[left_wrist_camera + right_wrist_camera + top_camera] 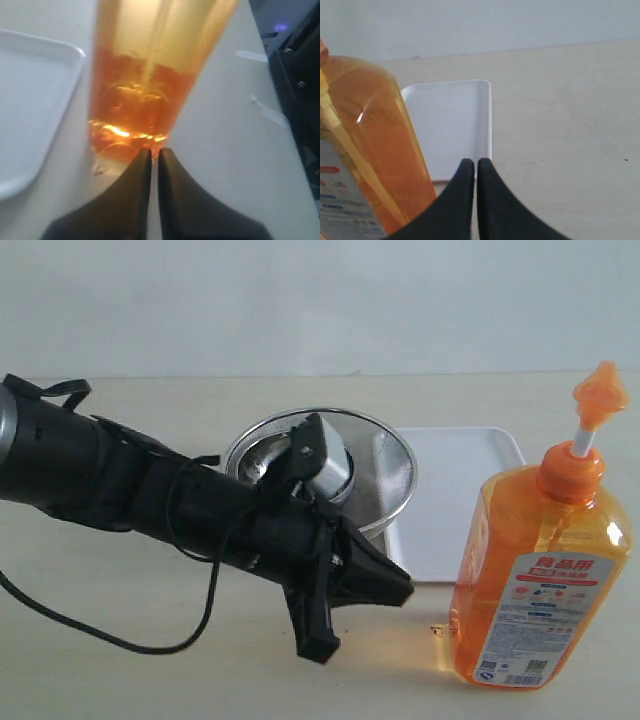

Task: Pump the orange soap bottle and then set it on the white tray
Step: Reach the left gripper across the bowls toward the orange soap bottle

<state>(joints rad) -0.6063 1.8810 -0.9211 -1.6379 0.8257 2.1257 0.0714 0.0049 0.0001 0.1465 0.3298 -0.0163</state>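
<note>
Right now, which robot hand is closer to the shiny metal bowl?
Left. The left gripper is close beside the strainer bowl; the right gripper is by the orange soap bottle and white tray, no bowl in its view.

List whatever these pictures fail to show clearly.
- Exterior view: inside of the strainer bowl, covered by the left arm.
- Exterior view: near corner of the white tray, behind the orange soap bottle; label print too small.
- Left wrist view: bottle's pump cut off by the edge; bottle blurred.
- Exterior view: right arm outside the frame.
</note>
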